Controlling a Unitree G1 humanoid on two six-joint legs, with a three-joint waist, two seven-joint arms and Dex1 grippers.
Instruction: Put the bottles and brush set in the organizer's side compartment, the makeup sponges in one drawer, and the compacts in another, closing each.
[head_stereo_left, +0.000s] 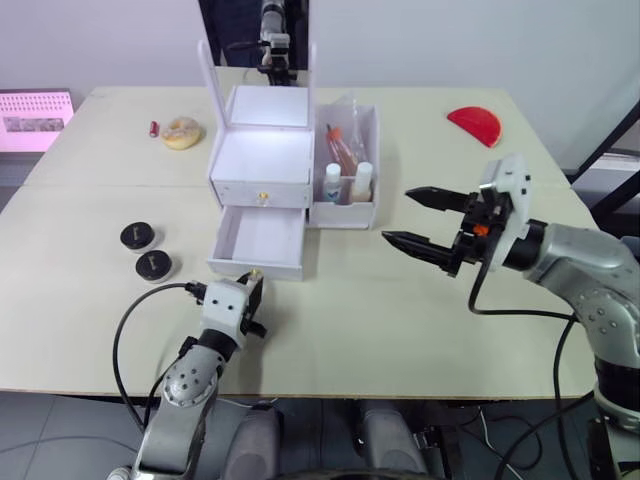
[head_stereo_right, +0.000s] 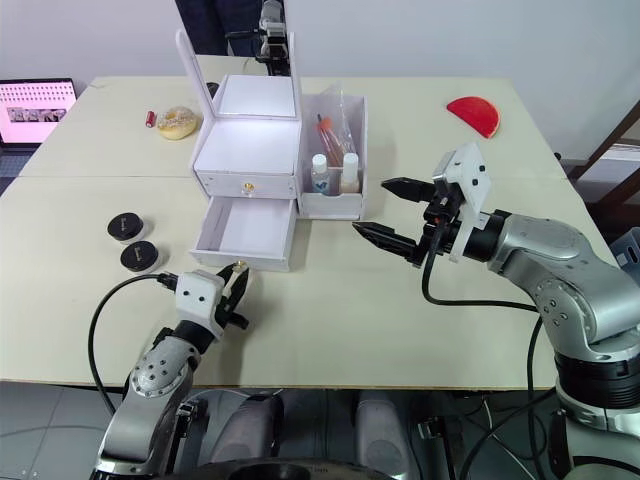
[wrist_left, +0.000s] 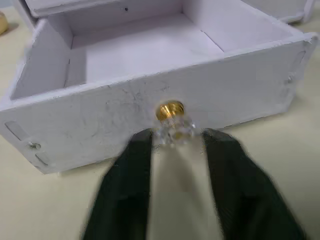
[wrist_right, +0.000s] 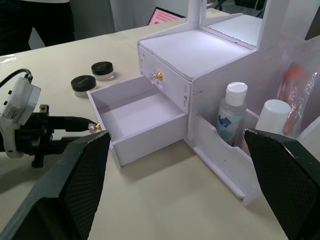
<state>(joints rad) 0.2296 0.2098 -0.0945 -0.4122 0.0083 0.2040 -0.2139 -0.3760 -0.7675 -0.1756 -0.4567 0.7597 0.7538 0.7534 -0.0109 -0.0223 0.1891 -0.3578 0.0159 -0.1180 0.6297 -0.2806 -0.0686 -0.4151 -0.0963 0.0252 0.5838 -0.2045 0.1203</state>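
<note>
The white organizer has its upper drawer closed and its lower drawer pulled out, with nothing inside. Its side compartment holds two bottles and the bagged brush set. Two black compacts sit on the table to the left. A toy donut lies at the back left and a red watermelon slice at the back right. My left gripper has a finger close on each side of the lower drawer's knob. My right gripper hangs wide open and holds nothing, right of the organizer.
A small red item lies beside the toy donut. A pink-screened laptop sits off the table's far left corner. One of my arms shows in the organizer's mirror. The table's front edge is just behind my left gripper.
</note>
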